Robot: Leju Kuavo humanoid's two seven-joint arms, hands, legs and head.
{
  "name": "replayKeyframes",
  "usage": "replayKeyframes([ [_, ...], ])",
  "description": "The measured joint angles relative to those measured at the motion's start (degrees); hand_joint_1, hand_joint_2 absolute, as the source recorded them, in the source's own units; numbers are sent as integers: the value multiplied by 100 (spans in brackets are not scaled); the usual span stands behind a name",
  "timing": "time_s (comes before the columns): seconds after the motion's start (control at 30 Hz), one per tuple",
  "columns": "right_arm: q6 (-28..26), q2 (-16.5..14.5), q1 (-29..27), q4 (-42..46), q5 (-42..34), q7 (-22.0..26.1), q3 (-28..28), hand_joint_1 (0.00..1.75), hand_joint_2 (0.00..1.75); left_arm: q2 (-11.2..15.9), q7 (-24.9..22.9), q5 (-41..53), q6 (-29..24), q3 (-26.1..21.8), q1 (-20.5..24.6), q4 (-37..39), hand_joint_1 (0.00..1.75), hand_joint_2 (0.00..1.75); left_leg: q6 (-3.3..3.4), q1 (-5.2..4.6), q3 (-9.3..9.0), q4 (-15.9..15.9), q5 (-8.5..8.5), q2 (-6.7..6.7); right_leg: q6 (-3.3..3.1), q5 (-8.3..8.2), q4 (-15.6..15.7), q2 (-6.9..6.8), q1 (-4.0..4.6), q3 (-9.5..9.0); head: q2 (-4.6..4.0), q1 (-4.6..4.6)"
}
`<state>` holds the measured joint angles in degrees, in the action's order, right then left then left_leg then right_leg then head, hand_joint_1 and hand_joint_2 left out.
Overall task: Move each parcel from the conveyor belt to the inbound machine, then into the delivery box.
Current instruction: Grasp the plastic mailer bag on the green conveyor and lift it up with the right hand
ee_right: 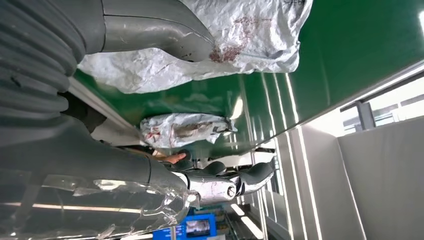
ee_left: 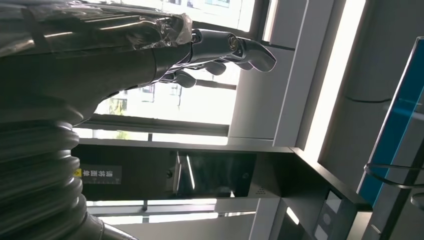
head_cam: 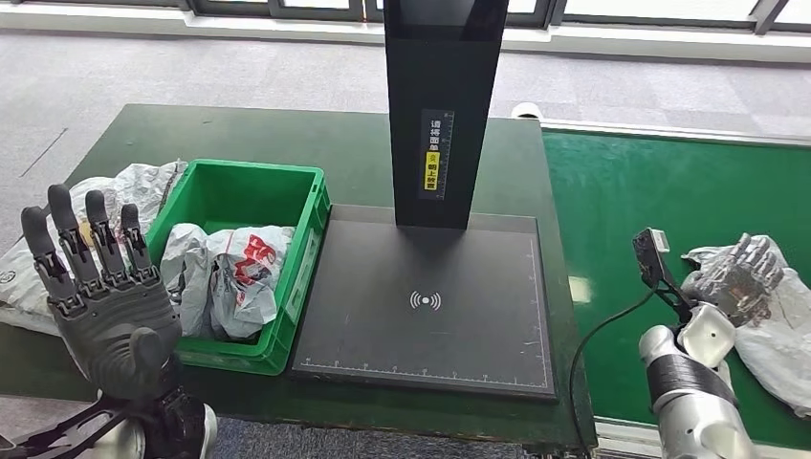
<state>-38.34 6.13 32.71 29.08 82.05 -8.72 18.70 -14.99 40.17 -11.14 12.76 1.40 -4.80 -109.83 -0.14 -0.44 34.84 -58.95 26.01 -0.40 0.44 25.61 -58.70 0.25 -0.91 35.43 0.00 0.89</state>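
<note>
A crumpled white-grey parcel (head_cam: pixel 779 325) lies on the green conveyor belt (head_cam: pixel 650 182) at the right. My right hand (head_cam: pixel 741 277) is over its far end with fingers spread, gripping nothing. In the right wrist view the same parcel (ee_right: pixel 240 45) lies under the thumb, and the fingers (ee_right: pixel 225 182) stretch out straight. My left hand (head_cam: pixel 100 287) is raised at the lower left, empty, fingers apart and pointing up; the left wrist view shows it (ee_left: pixel 150 55) against windows. The black inbound machine (head_cam: pixel 430 306) lies in the middle. The green delivery box (head_cam: pixel 311 249) holds parcels (head_cam: pixel 234 273).
The machine's black scanner pillar (head_cam: pixel 442 105) rises behind the platform. More grey parcels (head_cam: pixel 115 191) lie on the table left of the box. A second parcel (ee_right: pixel 182 129) lies farther along the belt. A black cable (head_cam: pixel 602 335) hangs by the belt's edge.
</note>
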Motion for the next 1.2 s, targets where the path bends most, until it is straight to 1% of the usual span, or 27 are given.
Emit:
replayKeyframes([
  [0.07,-100,-2,-91,124,-87,122,151,0,175,0,-1,41,-55,0,-18,-8,0,175,3,0,1,0,2,-5,1,0,0,-5,0,-1,0,1],
  [0.2,-162,-4,-293,571,113,-54,464,0,175,1,-5,112,-139,3,-40,-11,0,175,6,0,3,0,4,-14,1,2,0,-12,1,-2,0,-1],
  [0.37,-166,-3,-430,851,157,-81,664,0,175,2,-8,121,-151,8,-41,-11,0,175,5,0,1,0,4,-2,1,2,0,-2,0,0,0,-1],
  [0.43,-166,1,-448,896,276,-210,700,0,175,2,-10,131,-170,11,-42,-11,0,175,5,0,0,0,4,-1,1,1,1,-2,1,-1,0,-1],
  [0.57,-147,102,-426,839,656,-706,759,0,175,5,-16,181,-217,17,-42,-9,0,175,6,-1,0,0,4,-2,1,1,1,-4,-1,-2,0,-1],
  [0.67,6,254,-372,624,725,-1045,777,0,175,9,-28,198,-218,17,-40,-8,0,175,6,-1,0,0,4,-2,2,1,1,-3,-2,-2,0,-1],
  [0.73,162,337,-363,486,726,-1189,801,0,175,12,-40,202,-217,17,-36,-7,0,175,7,-3,1,0,4,-2,2,1,1,-3,-3,-2,0,-1],
  [0.97,529,454,-352,187,730,-1420,897,0,175,29,-90,298,-216,17,-30,0,0,175,7,-4,0,0,5,-2,2,1,1,-3,-3,-1,0,-1],
  [1.2,1077,555,-352,-20,723,-1590,1047,0,175,37,-113,348,-210,14,-42,13,0,175,7,-4,1,0,5,-2,2,1,0,-3,-4,-1,0,-1],
])
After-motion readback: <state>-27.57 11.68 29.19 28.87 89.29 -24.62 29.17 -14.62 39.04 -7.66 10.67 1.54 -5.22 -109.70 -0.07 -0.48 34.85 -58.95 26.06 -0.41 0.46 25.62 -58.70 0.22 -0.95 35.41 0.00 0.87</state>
